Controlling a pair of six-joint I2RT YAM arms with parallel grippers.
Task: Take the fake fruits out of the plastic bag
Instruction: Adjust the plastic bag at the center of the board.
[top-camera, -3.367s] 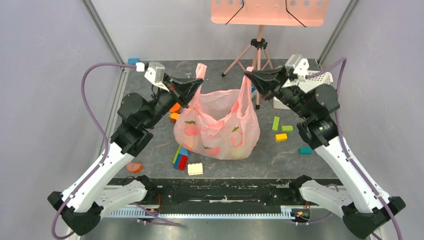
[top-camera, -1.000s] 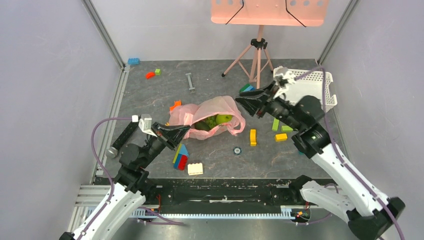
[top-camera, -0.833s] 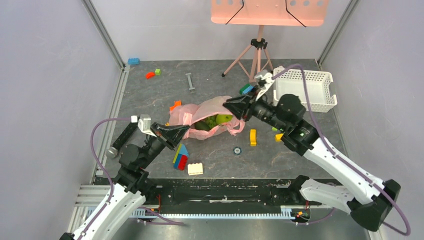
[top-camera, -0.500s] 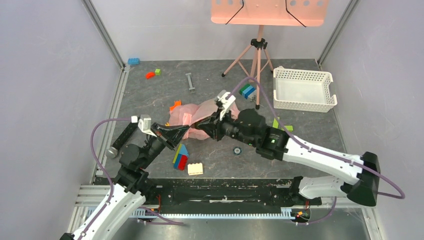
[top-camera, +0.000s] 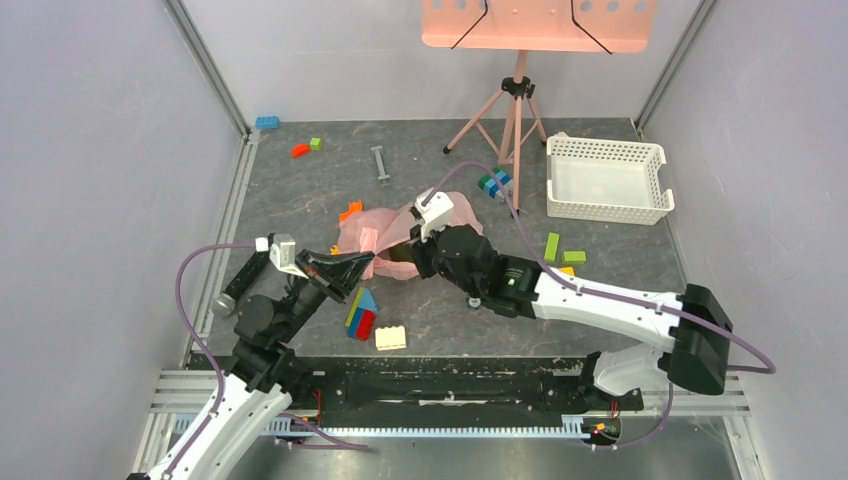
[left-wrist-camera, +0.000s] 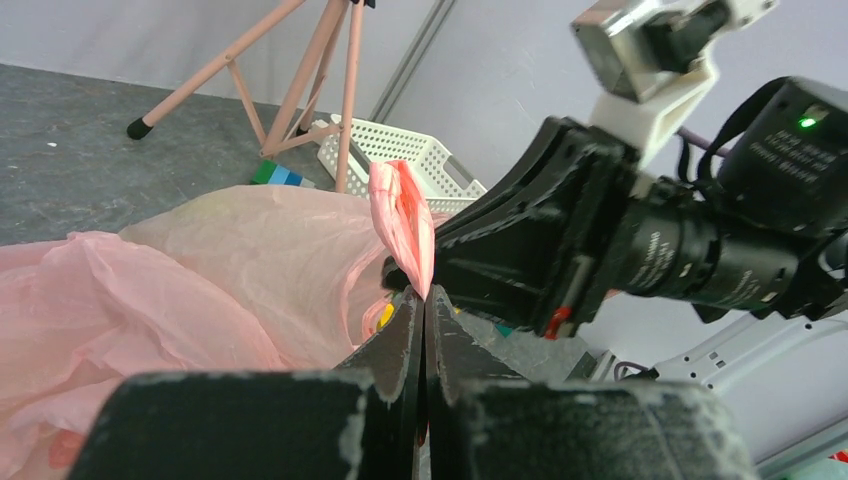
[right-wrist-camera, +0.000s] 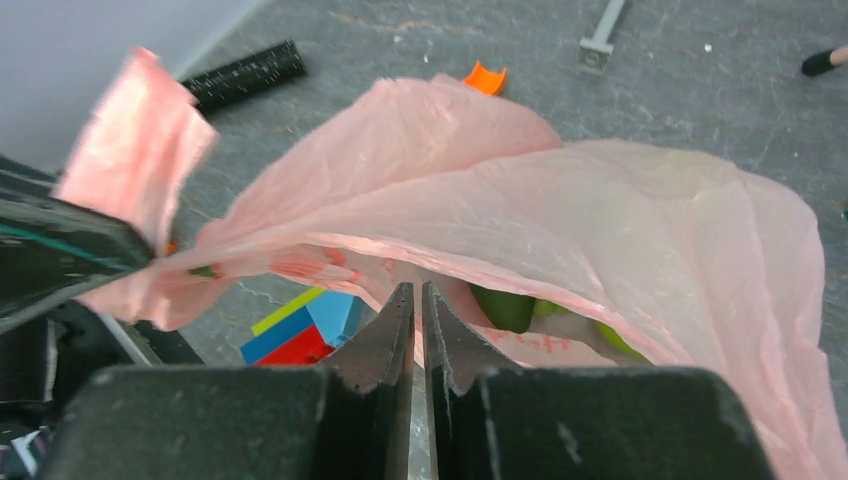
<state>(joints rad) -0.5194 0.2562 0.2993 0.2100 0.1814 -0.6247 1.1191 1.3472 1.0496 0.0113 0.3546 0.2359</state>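
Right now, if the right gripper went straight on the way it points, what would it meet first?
The plastic bag: its pink film lies directly ahead of the right gripper, whose tips seem to be at its edge. A green fruit shows just behind the film, though depth is unclear.

Dark grey worktop (top-camera: 430, 150) strewn with loose parts. White lattice basket (top-camera: 605, 212) upright at far right. Pink tripod (top-camera: 515, 110) at rear centre, pink board (top-camera: 540, 25) on top. Blue block (top-camera: 266, 122) in far left corner. Red piece (top-camera: 299, 151) and small green block (top-camera: 315, 143) side by side. Grey metal bolt (top-camera: 381, 162) lies flat to their right. Blue-green block cluster (top-camera: 492, 182) sits by tripod foot. Long green block (top-camera: 551, 246) and short green block (top-camera: 574, 257) lie near each other. Near front edge: multicoloured block stack (top-camera: 361, 312) and cream block (top-camera: 390, 338). Black ribbed cylinder (top-camera: 240, 283) at left.
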